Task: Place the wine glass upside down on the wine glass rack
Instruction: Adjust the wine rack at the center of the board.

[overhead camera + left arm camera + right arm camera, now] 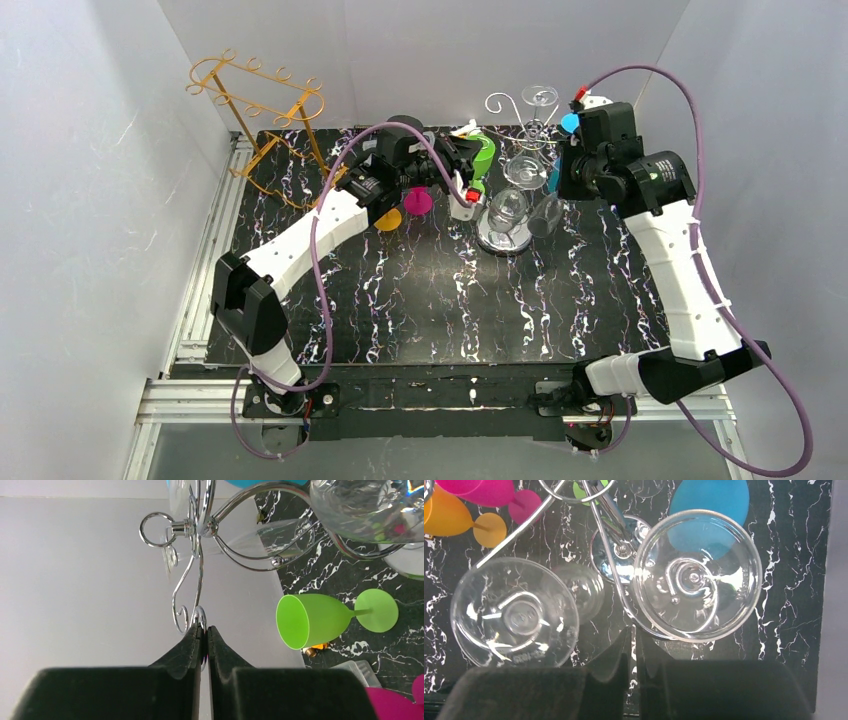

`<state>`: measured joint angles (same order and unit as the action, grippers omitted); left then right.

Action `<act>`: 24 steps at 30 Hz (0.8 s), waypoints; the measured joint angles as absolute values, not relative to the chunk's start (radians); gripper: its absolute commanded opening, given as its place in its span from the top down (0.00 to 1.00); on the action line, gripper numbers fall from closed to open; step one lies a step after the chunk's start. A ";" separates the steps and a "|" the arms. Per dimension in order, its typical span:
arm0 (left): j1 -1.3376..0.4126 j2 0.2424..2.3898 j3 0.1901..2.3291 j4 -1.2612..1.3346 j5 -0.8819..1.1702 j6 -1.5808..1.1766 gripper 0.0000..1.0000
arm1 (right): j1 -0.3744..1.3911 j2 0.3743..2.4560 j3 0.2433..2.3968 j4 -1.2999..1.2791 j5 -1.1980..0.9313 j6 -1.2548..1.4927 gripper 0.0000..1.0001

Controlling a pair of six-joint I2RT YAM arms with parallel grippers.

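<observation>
The chrome wine glass rack (503, 240) stands at the back middle of the table. Clear wine glasses hang upside down on it. In the right wrist view I look down on two of their feet, one on the right (696, 575) with a rack spiral over it, one on the left (514, 612). My right gripper (633, 629) is shut and empty, its tips at the rim of the right foot. My left gripper (205, 628) is shut on a wire curl of the rack (199, 615). In the top view the left gripper (462, 158) and right gripper (556, 178) flank the rack.
A green plastic glass (320, 617) stands upright by the rack. Pink (418, 200) and orange (388, 220) glasses stand under the left wrist. A blue glass (709, 510) stands beyond the rack. A gold wire rack (262, 110) stands at the back left. White walls close in on three sides.
</observation>
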<state>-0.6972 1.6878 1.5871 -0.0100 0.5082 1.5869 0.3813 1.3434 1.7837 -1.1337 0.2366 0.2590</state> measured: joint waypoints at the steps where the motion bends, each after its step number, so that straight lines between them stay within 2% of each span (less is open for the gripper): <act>1: -0.704 1.686 1.587 -0.010 0.506 1.581 0.99 | 0.374 1.343 1.784 -1.129 0.234 0.256 0.86; 9: -0.787 1.645 1.563 -0.039 0.484 1.530 0.97 | 0.315 1.345 1.784 -1.101 0.232 0.227 0.87; 12: -0.809 1.632 1.561 -0.064 0.460 1.501 0.92 | 0.308 1.346 1.784 -1.103 0.239 0.213 0.87; 17: -0.819 1.617 1.553 -0.080 0.444 1.447 0.64 | 0.307 1.346 1.784 -1.102 0.245 0.205 0.86; 20: -0.829 1.593 1.547 -0.098 0.444 1.397 0.46 | 0.305 1.348 1.791 -1.104 0.250 0.205 0.78; 24: -0.834 1.555 1.544 -0.105 0.432 1.306 0.40 | 0.305 1.348 1.834 -1.117 0.255 0.207 0.74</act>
<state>-0.8341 1.5546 1.5440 -0.1046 0.4316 1.3059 0.3050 1.3479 1.8336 -1.1169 0.2553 0.2065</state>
